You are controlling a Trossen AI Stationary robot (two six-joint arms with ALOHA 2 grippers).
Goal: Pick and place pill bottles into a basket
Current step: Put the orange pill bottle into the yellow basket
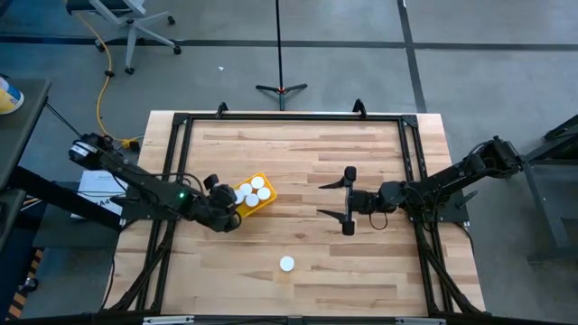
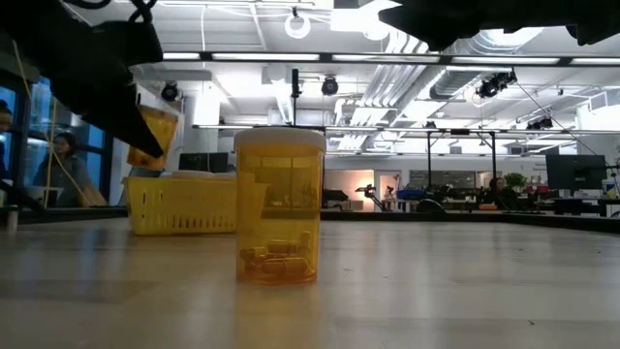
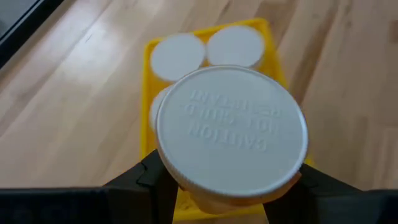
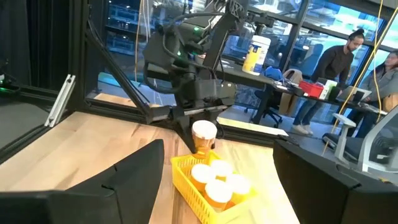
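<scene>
The yellow basket [image 1: 268,202] sits left of the table's middle and holds four white-capped pill bottles [image 1: 260,188]. My left gripper [image 1: 235,200] is shut on another amber pill bottle [image 3: 231,137] and holds it above the basket's left end [image 3: 148,74]; the bottle also shows in the low view [image 2: 155,136] and in the right wrist view [image 4: 204,135]. One more pill bottle [image 1: 286,264] stands upright on its base on the table nearer the front edge [image 2: 280,206]. My right gripper [image 1: 348,200] is open and empty, right of the basket. My left gripper pinches the bottle's amber body just under its white cap [image 3: 205,200] between its two fingers [image 3: 146,180]. The fingers come from the table's left, slanting down. The bottle hangs about upright, cap up, clear of the basket [image 2: 179,206].
Black frame rails [image 1: 181,126] run along the table's left, far and right edges. There is bare wood between the basket and my right gripper and along the front. People [image 4: 339,68] are in the room beyond the table.
</scene>
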